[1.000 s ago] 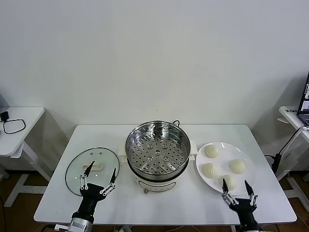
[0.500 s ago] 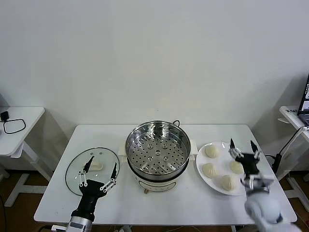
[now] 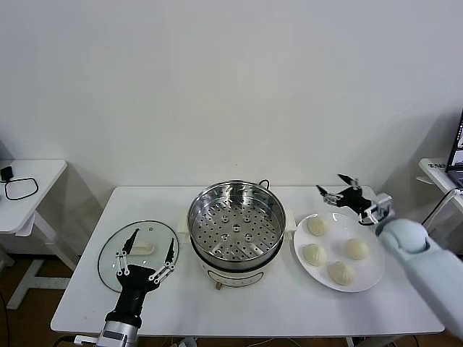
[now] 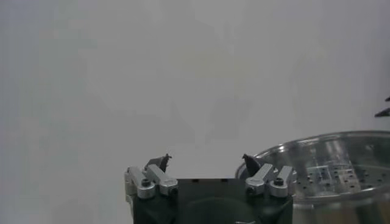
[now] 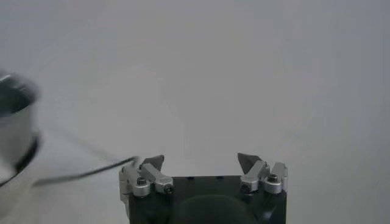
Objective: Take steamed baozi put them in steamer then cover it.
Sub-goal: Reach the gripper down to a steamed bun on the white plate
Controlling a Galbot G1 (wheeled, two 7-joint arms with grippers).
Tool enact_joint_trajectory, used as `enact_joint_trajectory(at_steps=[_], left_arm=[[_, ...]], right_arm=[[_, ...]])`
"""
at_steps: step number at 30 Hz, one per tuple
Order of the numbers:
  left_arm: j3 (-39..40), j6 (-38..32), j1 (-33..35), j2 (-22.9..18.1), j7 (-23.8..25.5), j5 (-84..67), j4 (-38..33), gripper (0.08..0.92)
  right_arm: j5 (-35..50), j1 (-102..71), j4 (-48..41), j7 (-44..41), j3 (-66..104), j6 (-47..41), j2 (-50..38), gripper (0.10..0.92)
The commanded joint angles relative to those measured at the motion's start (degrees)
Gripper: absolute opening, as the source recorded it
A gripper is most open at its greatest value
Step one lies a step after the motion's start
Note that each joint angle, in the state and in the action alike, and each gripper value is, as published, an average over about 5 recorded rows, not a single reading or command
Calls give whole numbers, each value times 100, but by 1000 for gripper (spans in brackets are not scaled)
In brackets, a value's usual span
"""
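a white surface seen from above the robot's head. in the middle stands the steamer, its holed tray empty. to the robot's right, a white plate holds all four steamed baozi, none moved. to its left, the cover lies flat on the surface, just beside the steamer. the right claw hangs in the air over the far rim of the plate, prongs apart, holding nothing. the left claw hovers at the near edge of the cover, prongs apart, also empty. the task looks barely begun: every bun is yet to be loaded, and the cover is not on.
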Motion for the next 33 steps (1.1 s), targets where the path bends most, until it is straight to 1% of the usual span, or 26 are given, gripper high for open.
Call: enact_joint_trajectory(at_steps=[1, 4, 6, 9, 12, 15, 19, 25, 33], left_arm=[[-15, 72, 11, -14, -13, 7, -66, 823], [-29, 73, 27, -39, -16, 7, -87, 823], [-35, 74, 32, -55, -18, 6, -95, 823], [-45, 80, 35, -72, -20, 5, -98, 823], [-55, 82, 41, -80, -25, 3, -95, 823], [-55, 80, 45, -89, -30, 3, -85, 823], [-38, 71, 49, -97, -38, 4, -63, 823], [-29, 69, 43, -92, -54, -5, -57, 823], [-32, 63, 40, -92, -65, -10, -60, 823]], right_arm=[[-2100, 2508, -1627, -3849, -2094, 59, 104, 823], [-2859, 2728, -1816, -4196, -2273, 200, 404, 823], [-3221, 2778, -1883, -4340, -2332, 263, 567, 823], [-3515, 2793, -1948, -4418, -2396, 312, 749, 823], [-3750, 2777, -2039, -4285, -2426, 362, 878, 823], [-3829, 2726, -2171, -3833, -2432, 430, 973, 823], [-3699, 2604, -2316, -3296, -2428, 488, 1064, 823], [-3606, 2431, -2348, -2976, -2433, 497, 1147, 823], [-3671, 2318, -2462, -2856, -2432, 524, 1297, 823]])
